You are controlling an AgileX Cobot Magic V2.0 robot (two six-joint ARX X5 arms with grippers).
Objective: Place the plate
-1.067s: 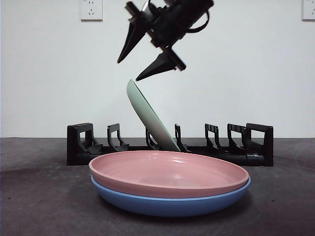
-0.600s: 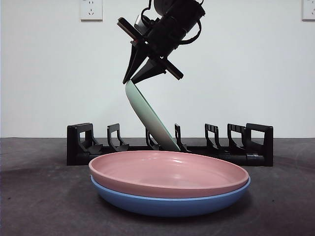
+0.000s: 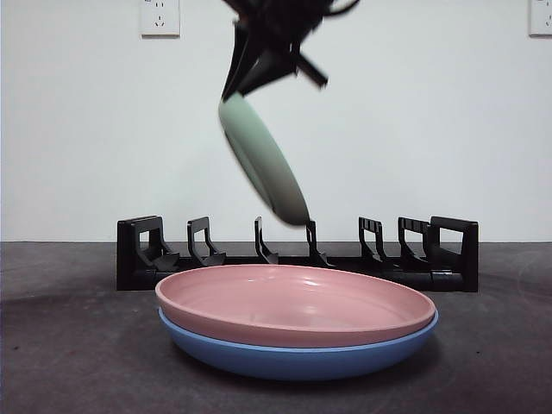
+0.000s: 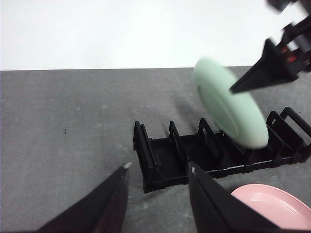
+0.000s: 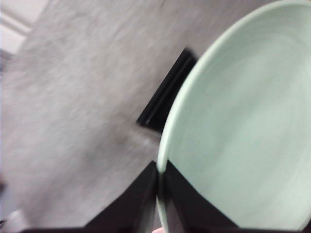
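Observation:
A pale green plate (image 3: pixel 263 159) hangs tilted in the air above the middle of the black rack (image 3: pixel 431 263), clear of its slots. My right gripper (image 3: pixel 237 90) comes down from above and is shut on the plate's top rim. In the right wrist view the jaws (image 5: pixel 160 170) pinch the green plate's (image 5: pixel 243 121) edge, with the rack (image 5: pixel 167 92) below. The left wrist view shows the green plate (image 4: pixel 231 109) over the rack (image 4: pixel 146 162). My left gripper (image 4: pixel 159 167) stands open and holds nothing, off to the rack's end.
A pink plate (image 3: pixel 293 302) lies stacked in a blue plate (image 3: pixel 293 358) on the dark table in front of the rack. The pink plate (image 4: pixel 272 206) also shows in the left wrist view. A white wall stands behind the rack.
The right gripper came down onto the green plate's top rim, shut on it, and lifted it up out of the rack slot where it leaned.

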